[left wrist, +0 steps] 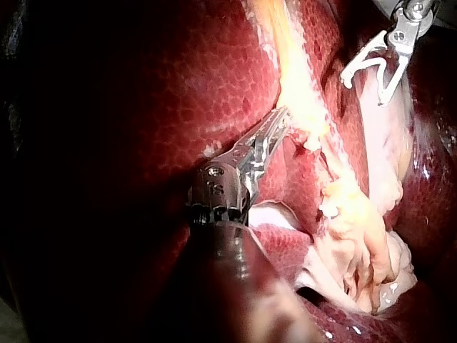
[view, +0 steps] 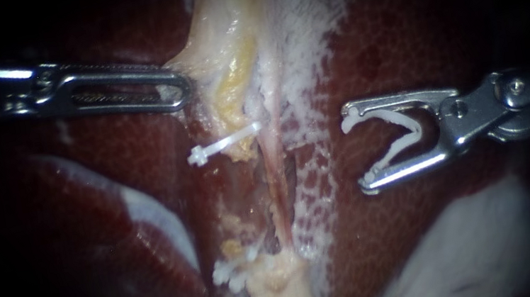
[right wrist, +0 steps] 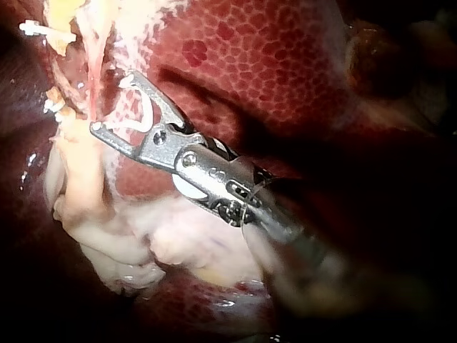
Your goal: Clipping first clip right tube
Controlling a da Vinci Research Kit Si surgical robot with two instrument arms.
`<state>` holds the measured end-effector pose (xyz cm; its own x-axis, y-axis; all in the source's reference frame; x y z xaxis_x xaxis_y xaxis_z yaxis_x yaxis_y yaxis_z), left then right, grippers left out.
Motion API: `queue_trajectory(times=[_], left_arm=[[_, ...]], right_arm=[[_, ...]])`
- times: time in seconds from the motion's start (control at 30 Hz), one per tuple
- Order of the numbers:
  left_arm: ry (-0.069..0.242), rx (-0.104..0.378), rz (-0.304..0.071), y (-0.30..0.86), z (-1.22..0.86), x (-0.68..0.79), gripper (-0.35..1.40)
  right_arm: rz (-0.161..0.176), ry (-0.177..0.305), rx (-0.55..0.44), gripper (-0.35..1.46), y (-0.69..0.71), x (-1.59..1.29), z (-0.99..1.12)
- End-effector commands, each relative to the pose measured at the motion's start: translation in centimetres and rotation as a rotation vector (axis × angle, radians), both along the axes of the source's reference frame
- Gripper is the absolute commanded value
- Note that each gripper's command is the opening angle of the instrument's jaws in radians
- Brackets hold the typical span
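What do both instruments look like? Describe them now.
The left instrument is shiny silver metal, long and slim, with a slot down its length and a dark shaft behind. The right instrument is silver, shorter and broader, with hooked tips, a round pivot screw and a grey joint. No cables show.

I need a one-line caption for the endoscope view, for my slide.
Right instrument holds an open clip over the liver, short of the pink tube.

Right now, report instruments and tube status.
Right instrument holds loaded clip, jaws spread, short of pink tube. Left instrument at pale tissue. Placed clip sits beside tube; path clear.
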<state>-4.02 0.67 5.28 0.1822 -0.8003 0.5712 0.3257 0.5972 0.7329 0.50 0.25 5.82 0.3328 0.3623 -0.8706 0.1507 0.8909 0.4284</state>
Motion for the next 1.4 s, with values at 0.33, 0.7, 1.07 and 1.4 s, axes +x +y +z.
queue_trajectory(times=[0.33,0.7,1.07,1.4], left_arm=[[-0.002,0.002,0.002,0.02,-0.01,0.03,-0.27],[0.009,0.009,-0.015,0.20,-0.18,0.32,-0.27],[0.011,0.004,-0.034,0.32,-0.43,0.55,-0.27],[0.001,-0.009,-0.045,0.25,-0.71,0.55,-0.27]], right_arm=[[0.000,-0.001,-0.001,0.60,-0.01,0.01,0.01],[-0.017,0.003,0.018,0.60,-0.18,0.19,0.15],[-0.041,0.000,0.080,0.59,-0.43,0.49,0.35],[-0.066,-0.001,0.130,0.57,-0.51,0.77,0.46]])
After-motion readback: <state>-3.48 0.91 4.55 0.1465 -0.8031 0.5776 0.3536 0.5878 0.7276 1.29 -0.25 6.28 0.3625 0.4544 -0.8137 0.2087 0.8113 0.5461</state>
